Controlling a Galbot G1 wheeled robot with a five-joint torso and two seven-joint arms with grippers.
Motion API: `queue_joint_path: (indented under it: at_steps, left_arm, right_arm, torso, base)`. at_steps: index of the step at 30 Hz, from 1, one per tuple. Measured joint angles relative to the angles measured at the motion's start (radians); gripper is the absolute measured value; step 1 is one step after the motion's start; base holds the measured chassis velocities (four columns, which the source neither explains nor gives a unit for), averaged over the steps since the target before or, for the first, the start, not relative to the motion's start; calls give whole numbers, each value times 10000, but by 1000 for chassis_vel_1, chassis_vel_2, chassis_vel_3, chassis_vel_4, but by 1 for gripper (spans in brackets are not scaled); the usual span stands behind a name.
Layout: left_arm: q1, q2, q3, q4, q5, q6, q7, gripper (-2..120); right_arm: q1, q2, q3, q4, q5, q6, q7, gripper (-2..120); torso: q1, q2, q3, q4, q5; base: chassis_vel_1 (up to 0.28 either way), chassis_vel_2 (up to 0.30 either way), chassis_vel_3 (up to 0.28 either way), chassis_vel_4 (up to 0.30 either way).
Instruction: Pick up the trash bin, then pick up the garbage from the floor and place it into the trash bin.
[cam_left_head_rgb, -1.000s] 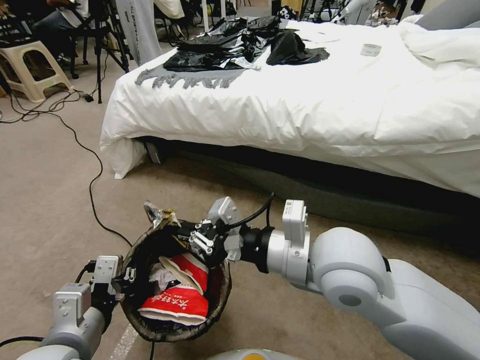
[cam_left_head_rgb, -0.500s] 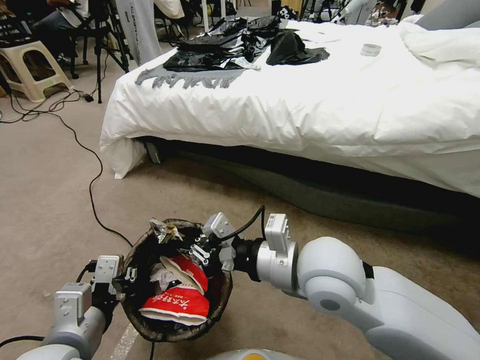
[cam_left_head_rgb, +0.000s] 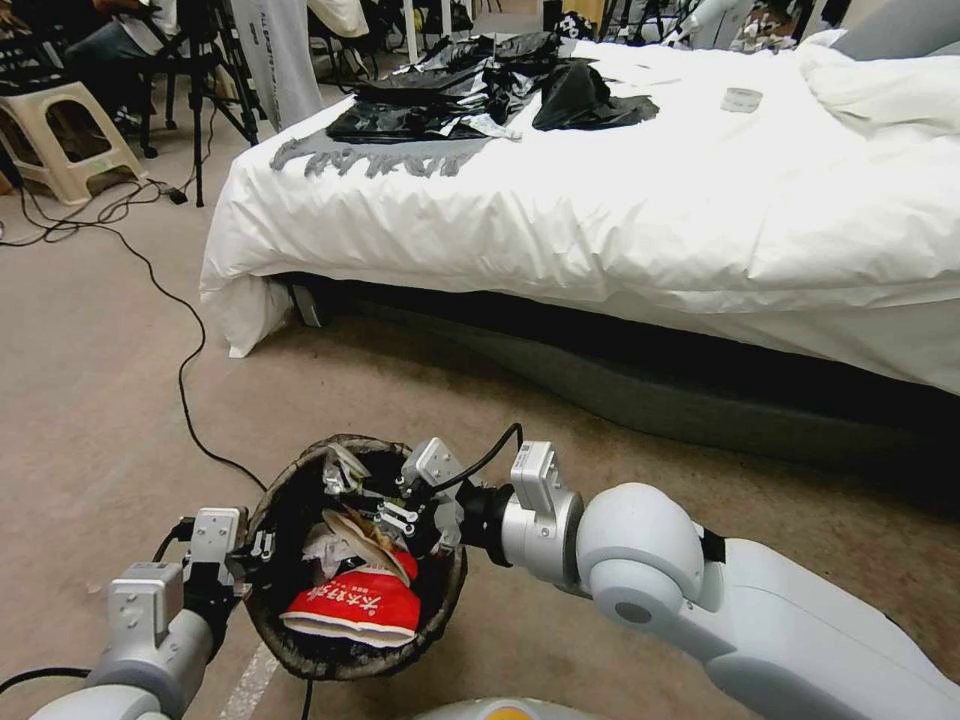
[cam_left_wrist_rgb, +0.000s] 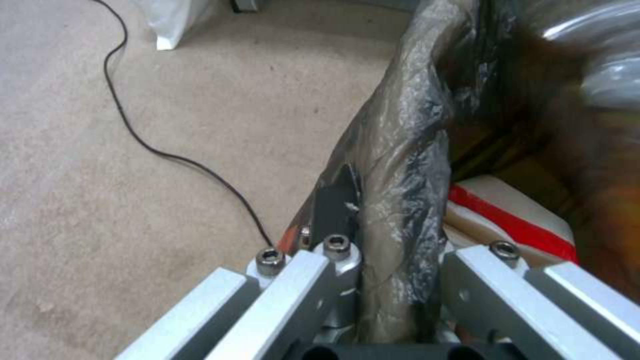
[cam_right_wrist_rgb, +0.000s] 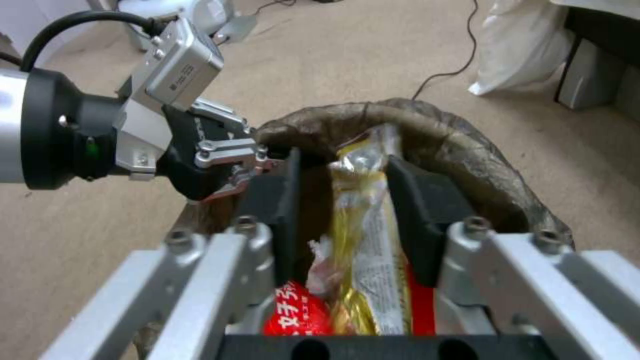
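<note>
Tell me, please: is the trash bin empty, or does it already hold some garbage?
Not empty. The trash bin holds red-and-white packaging and white tissue. The yellow wrapper has just been let go by the right gripper fingers above them.

A bedroom mock-up inside a lab or studio is shown: a wide bed with a rumpled white duvet (cam_left_head_rgb: 620, 200) is set on beige short-pile carpet (cam_left_head_rgb: 90, 380), while at 11 o'clock black tripod stands (cam_left_head_rgb: 205, 90), a trailing black cable (cam_left_head_rgb: 170, 300) and a cream plastic stool (cam_left_head_rgb: 60, 135) are seen.
</note>
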Motion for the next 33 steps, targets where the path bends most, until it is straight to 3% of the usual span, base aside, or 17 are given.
queue_joint_path:
  at_steps: [8, 16, 20, 26, 28, 29, 32, 33]
  left_arm:
    - [-30, -7, 13, 0, 0, 3, -6, 0]
    - [-8, -13, -4, 0, 0, 4, -14, 0]
    - [-6, -27, -5, 0, 1, 4, -17, 0]
    - [-3, -37, -23, 0, 1, 4, -17, 0]
    - [-16, -60, -24, 0, -5, 4, -17, 0]
    - [-16, -60, -24, 0, -5, 4, -17, 0]
    - [-35, -105, -22, -1, -38, 4, -15, 0]
    - [-35, -105, -22, -1, -38, 4, -15, 0]
  right_arm:
    - [43, -82, 110, 168, 29, 5, 62, 62]
    - [-67, -287, 864, 703, 460, 21, 282, 96]
    - [-266, -432, 1426, 1038, 562, 68, 343, 100]
    - [-1077, -816, 2584, 1829, 702, 741, 1285, 100]
    - [-2108, -892, 3774, 2221, 695, 1108, 1638, 100]
    - [-2108, -892, 3774, 2221, 695, 1108, 1638, 100]
    - [-3907, -798, 5705, 2462, -64, 1701, 1782, 100]
    - [-3907, -798, 5705, 2462, -64, 1701, 1782, 100]
  torso:
    - [0, 0, 0, 1, 0]
    - [0, 0, -1, 1, 0]
    - [0, 0, -1, 1, 1]
    - [0, 0, 0, 1, 1]
    - [0, 0, 0, 0, 1]
    - [0, 0, 0, 0, 1]
    - [0, 0, 0, -1, 3]
    - [0, 0, 0, -1, 3]
  base:
    - [0, 0, 0, 0]
    - [0, 0, 0, 0]
    - [0, 0, 0, 0]
    - [0, 0, 0, 0]
    - [0, 0, 0, 0]
    - [0, 0, 0, 0]
    - [0, 0, 0, 0]
    - [0, 0, 0, 0]
